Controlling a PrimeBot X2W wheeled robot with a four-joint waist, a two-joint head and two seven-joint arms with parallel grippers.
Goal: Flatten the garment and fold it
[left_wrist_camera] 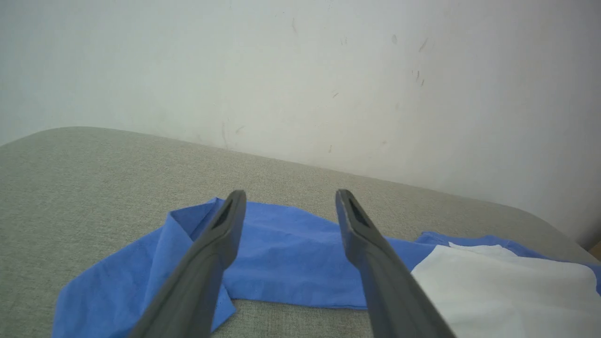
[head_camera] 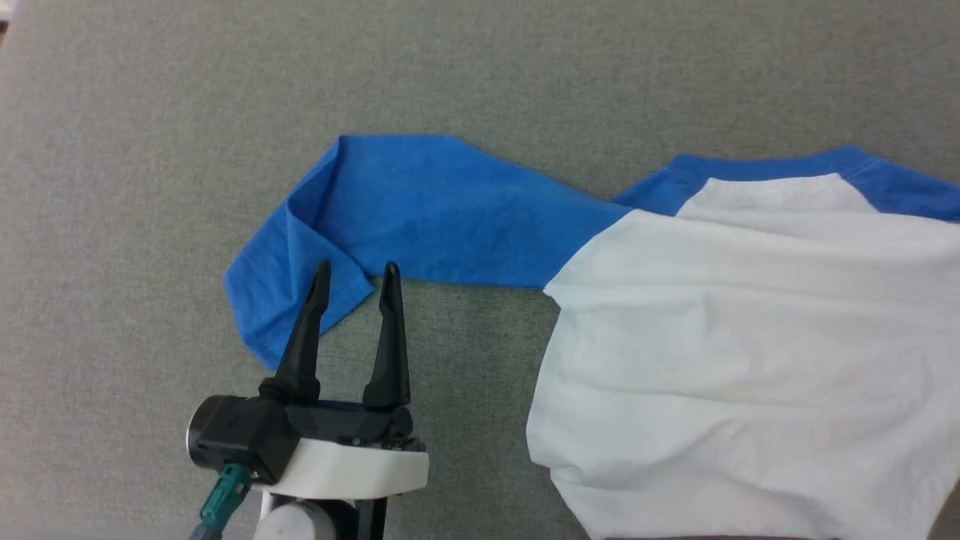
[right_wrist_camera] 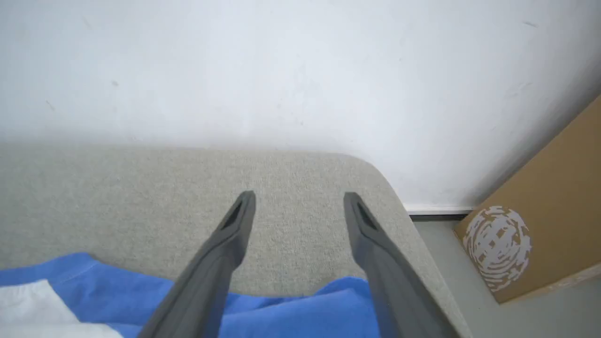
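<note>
Left claw point(head_camera: 352, 276) spread wide, tips over garment point(head_camera: 735, 315) sleeve fold.

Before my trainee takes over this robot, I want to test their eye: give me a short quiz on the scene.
1. True or false: the left gripper is shut on the T-shirt's blue sleeve.
2. The sleeve's end lies: A) flat, B) folded over itself, C) rolled into a tube.
3. Fill in: the right wrist view shows a brown ____ box.
Key: 1 false, its fingers stand apart; 2 B; 3 cardboard.
</note>
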